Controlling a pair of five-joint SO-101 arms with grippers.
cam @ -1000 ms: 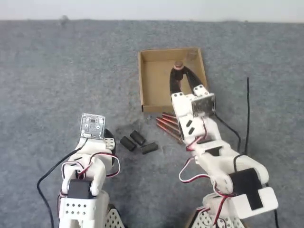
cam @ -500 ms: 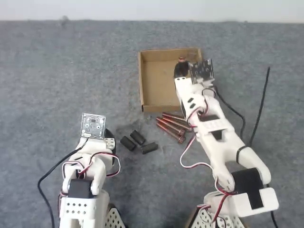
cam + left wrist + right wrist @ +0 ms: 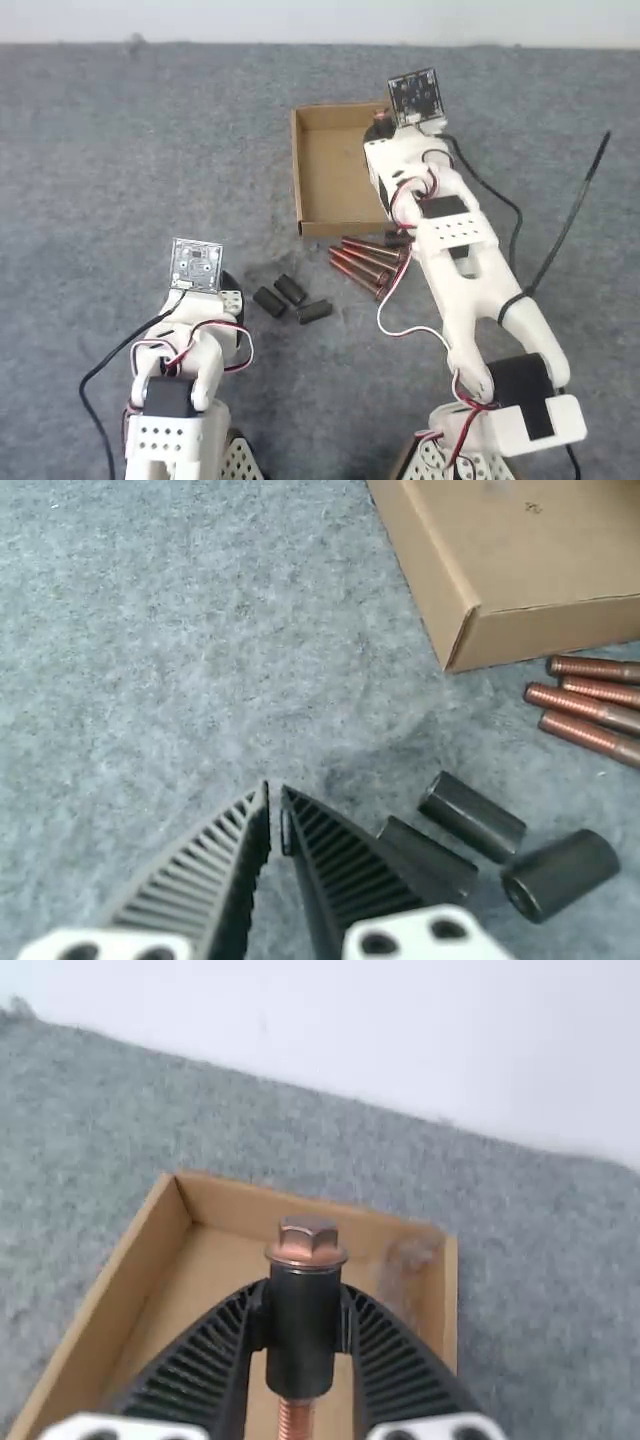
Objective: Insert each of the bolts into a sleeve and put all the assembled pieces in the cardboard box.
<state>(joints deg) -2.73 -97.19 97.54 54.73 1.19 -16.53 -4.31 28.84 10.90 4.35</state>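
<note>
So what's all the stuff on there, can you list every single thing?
cardboard box: one, brown, on the far part of the carpet.
loose bolts: at least three, copper, lying on the carpet just outside the box's near wall, partly under the right arm.
loose sleeves: four, black, lying on the carpet, three between the two arms and one by the loose bolts.
assembled piece: one, copper bolt in a black sleeve, held over the box.
carpet: one, grey, covering the table.
wall: white, along the far edge.
left gripper: black fingers, shut on nothing, beside the loose sleeves.
right gripper: black fingers, shut on the assembled piece.
</note>
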